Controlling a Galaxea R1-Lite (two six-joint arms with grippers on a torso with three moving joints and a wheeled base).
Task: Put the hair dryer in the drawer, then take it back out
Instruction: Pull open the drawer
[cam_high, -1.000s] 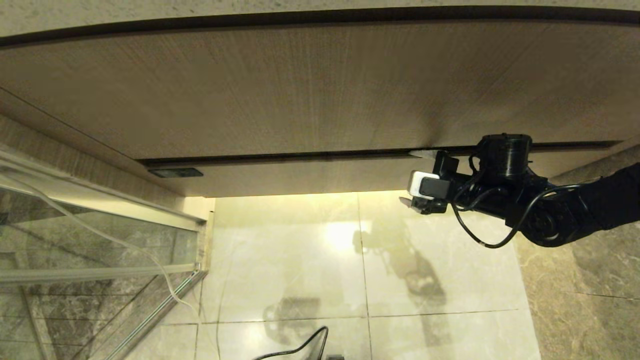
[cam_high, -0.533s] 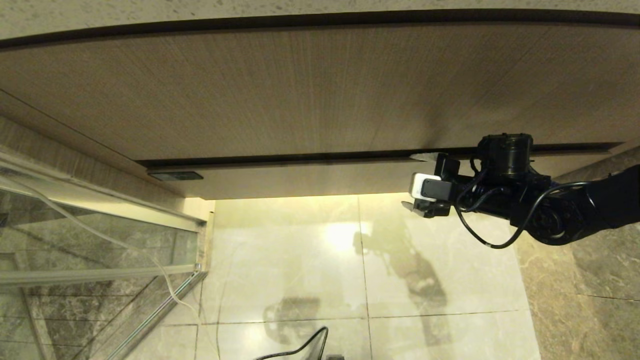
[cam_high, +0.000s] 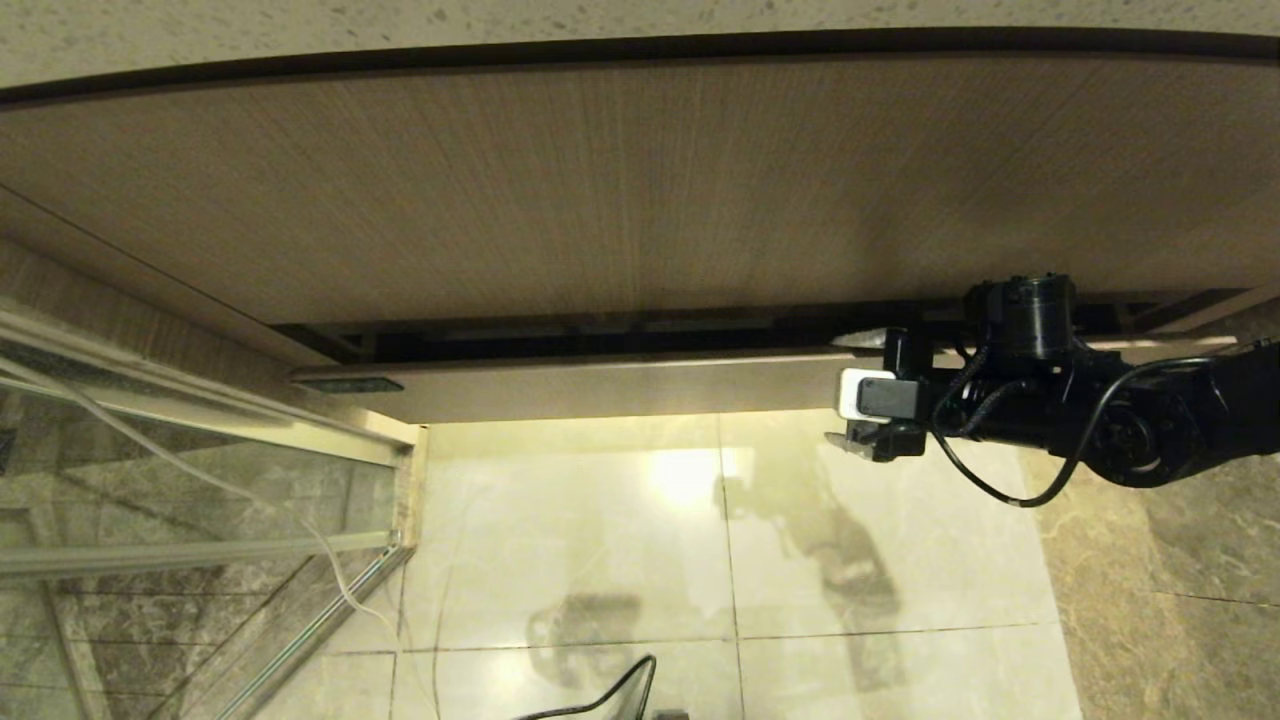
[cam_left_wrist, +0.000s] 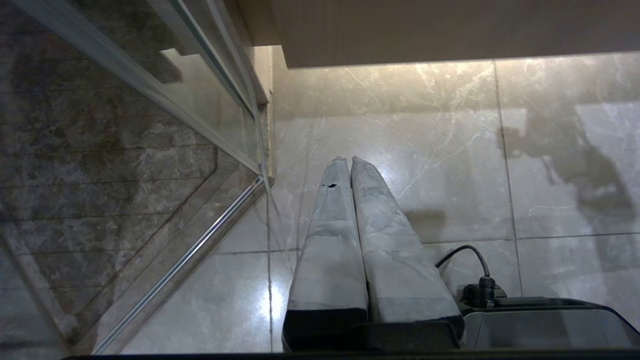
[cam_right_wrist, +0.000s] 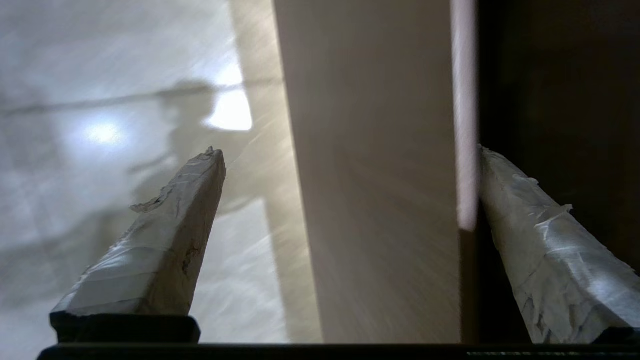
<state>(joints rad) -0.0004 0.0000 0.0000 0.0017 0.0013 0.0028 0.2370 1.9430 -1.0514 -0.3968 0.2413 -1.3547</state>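
Observation:
The drawer is a wide pale wood-grain front under the taller panel, pulled out a little, with a dark gap behind its top edge. My right gripper is open at the drawer's right part and straddles the front. In the right wrist view the drawer front fills the space between the fingers of the right gripper; one finger is behind the front in the dark gap, the other finger is in front of it. The hair dryer is out of view. My left gripper hangs shut and empty above the floor.
A tall wood-grain panel sits above the drawer under a speckled stone counter. A glass partition with a metal frame stands at the left. Pale marble floor tiles lie below, darker stone at the right.
The drawer front has slid out towards me, opening a dark gap behind it. My right gripper moved with it, down in the head view. The left arm has not moved.

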